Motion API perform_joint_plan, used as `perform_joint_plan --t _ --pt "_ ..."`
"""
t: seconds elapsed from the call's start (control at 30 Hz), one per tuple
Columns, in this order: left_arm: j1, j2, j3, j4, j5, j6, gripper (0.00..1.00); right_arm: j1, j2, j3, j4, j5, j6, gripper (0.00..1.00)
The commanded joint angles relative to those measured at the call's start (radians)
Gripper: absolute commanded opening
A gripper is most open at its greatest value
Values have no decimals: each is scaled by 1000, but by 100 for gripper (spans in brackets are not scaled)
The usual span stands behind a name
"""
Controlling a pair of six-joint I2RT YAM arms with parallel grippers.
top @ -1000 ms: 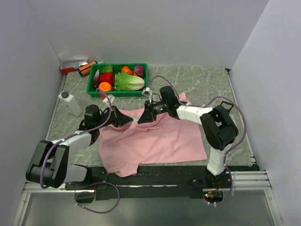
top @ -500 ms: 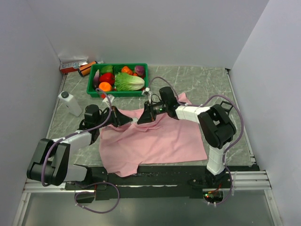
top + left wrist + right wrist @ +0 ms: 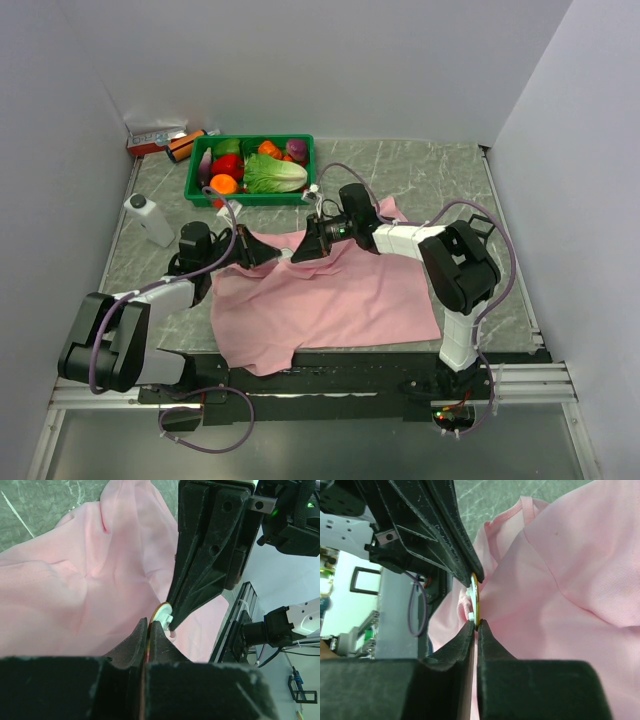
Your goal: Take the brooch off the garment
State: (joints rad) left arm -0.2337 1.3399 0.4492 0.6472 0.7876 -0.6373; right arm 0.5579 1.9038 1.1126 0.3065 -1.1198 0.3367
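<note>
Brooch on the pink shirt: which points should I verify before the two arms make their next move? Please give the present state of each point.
1. The left tool is shut on the brooch: ok, it pinches the gold rim.
2. The right tool is shut on the brooch: ok, it pinches the rim from the opposite side.
3. The clasp is open: cannot tell, it is hidden.
4. The brooch is free of the shirt: cannot tell, the cloth gathers right against it.
5. There is room between the two tools: not ok, their tips nearly touch at the brooch.
</note>
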Motion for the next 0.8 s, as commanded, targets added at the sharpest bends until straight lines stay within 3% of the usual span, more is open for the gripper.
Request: perform_joint_plan --t 0.0,0.07,0.1,0.2,0.37,0.53,0.77 --pt "-9 21 42 17 -10 -1 2 23 -18 21 126 -77 28 0" --pt "-7 16 58 -26 -4 33 20 16 -28 20 114 -77 12 0" --pt "-6 13 65 -41 7 45 40 14 -44 24 91 -75 -10 0" --pt "-3 8 85 -61 61 70 56 0 -71 49 -52 -78 -115 0" --pt "-3 30 85 -17 139 70 61 -24 -77 90 -228 -110 -209 0" --pt "-4 68 91 -43 212 142 59 -36 -68 122 -277 -110 -260 0" --pt "-4 82 85 -17 214 133 50 -36 -65 127 -276 -81 -246 0"
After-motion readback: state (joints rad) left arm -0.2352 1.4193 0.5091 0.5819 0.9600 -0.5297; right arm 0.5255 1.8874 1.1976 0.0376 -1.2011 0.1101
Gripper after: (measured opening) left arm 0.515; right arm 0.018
